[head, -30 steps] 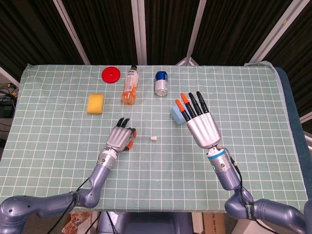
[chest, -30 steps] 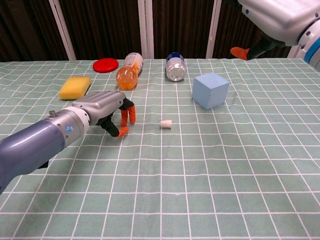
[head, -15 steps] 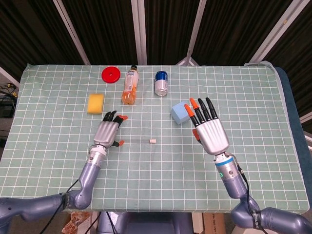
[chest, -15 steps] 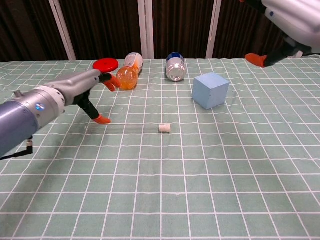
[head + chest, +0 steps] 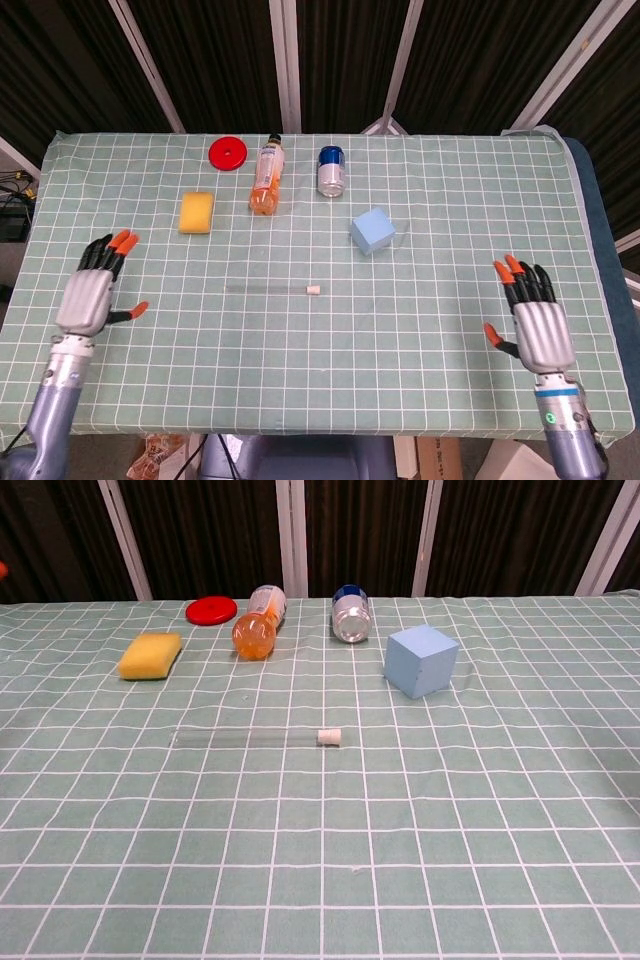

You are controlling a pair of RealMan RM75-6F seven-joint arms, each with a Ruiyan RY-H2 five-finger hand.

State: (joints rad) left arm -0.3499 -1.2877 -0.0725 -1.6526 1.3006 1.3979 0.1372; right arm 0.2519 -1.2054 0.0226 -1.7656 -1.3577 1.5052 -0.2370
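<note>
In the head view I see my left hand [image 5: 87, 297] hovering at the left edge of the green checked tablecloth [image 5: 420, 330], fingers spread and holding nothing. The clear glass tube with a white cap [image 5: 270, 289] lies flat near the table middle, well apart to the right of this hand. Its long axis runs left to right, the cap at the right end. My right hand [image 5: 535, 325] is at the right edge, also spread and empty. I judge the left hand somewhat nearer to the tube's bare end, the right hand further from the cap.

The head view shows both hands. The chest view shows neither, but there the thin tube [image 5: 258, 738] is plainer against the cloth.
</note>
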